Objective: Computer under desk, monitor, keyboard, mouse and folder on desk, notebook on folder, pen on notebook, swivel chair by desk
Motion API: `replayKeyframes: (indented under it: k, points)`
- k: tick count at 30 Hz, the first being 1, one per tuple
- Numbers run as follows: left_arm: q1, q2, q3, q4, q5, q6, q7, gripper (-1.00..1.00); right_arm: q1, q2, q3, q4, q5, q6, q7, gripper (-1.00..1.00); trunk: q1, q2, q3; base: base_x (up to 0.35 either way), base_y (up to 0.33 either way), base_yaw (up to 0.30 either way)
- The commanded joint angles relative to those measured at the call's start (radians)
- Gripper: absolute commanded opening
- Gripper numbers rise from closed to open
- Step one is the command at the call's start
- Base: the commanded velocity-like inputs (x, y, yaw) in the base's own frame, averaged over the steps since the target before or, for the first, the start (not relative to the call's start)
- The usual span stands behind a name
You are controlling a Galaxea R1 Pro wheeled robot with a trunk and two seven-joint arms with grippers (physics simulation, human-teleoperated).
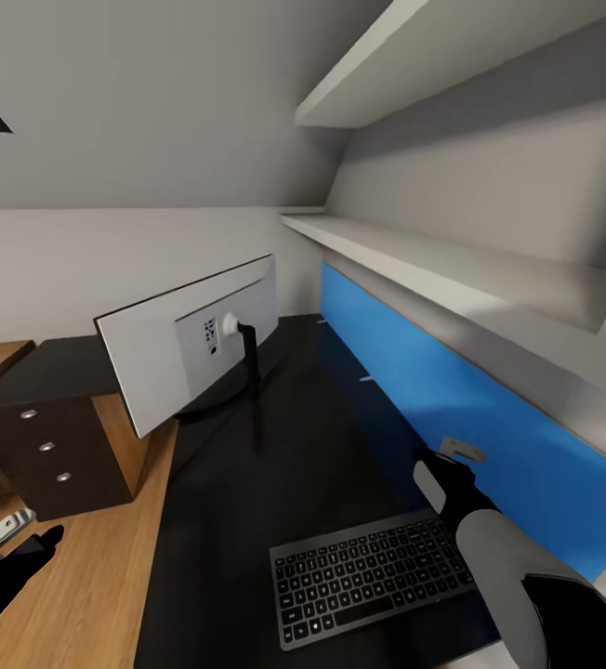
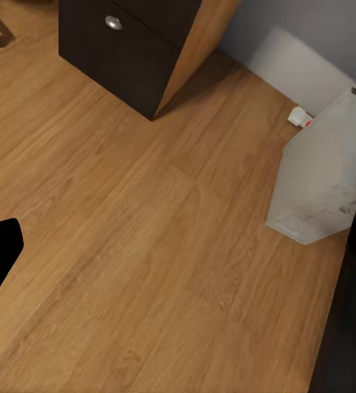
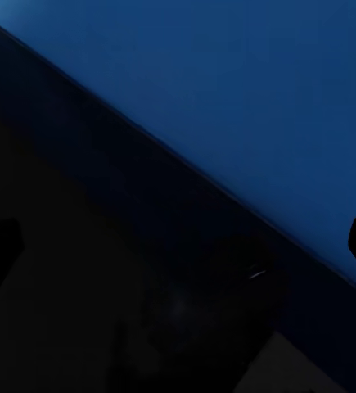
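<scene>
A sloped grey-white ceiling (image 1: 154, 102) comes down to a pale wall (image 1: 52, 269), and two white shelves (image 1: 452, 255) run along the right side above a bright blue panel (image 1: 470, 409). The floor (image 2: 137, 246) is light wood planking, lit softly and evenly.

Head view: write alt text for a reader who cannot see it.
A black desk carries a keyboard near the front and a monitor farther back, its white back turned to the camera. The right tool hovers just beyond the keyboard beside a blue wall panel under white shelves; black drawers stand at the left over wood floor.
</scene>
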Motion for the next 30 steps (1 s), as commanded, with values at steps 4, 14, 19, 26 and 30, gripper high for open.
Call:
replayKeyframes:
  k: [4, 14, 19, 26, 30]
  points:
    - [-0.001, 0.0, -0.001, -0.001, 0.011, 0.003, 0.01, 1.0, 0.0, 0.001, -0.002, -0.002, -0.003, 0.005, -0.003, 1.0, 0.016, -0.029, -0.014, 0.0, 0.0, 0.0]
    - [-0.001, -0.001, -0.002, -0.001, 0.011, 0.002, 0.011, 1.0, 0.0, 0.0, -0.002, -0.002, -0.004, 0.008, -0.004, 1.0, 0.054, -0.099, -0.045, 0.0, 0.0, 0.0]
    - [-0.001, -0.001, -0.002, -0.002, 0.011, 0.002, 0.012, 1.0, 0.0, -0.001, -0.002, -0.002, -0.005, 0.015, -0.005, 1.0, 0.073, -0.134, -0.061, 0.0, 0.0, 0.0]
    - [-0.001, -0.001, -0.002, -0.001, 0.011, 0.002, 0.012, 1.0, 0.0, 0.0, -0.002, -0.003, -0.005, 0.041, -0.005, 1.0, 0.1, -0.183, -0.083, 0.0, 0.0, 0.0]
    - [-0.001, -0.001, -0.002, -0.001, 0.011, 0.002, 0.013, 1.0, 0.0, 0.0, -0.002, -0.003, -0.005, 0.051, -0.005, 1.0, 0.115, -0.211, -0.095, 0.0, 0.0, 0.0]
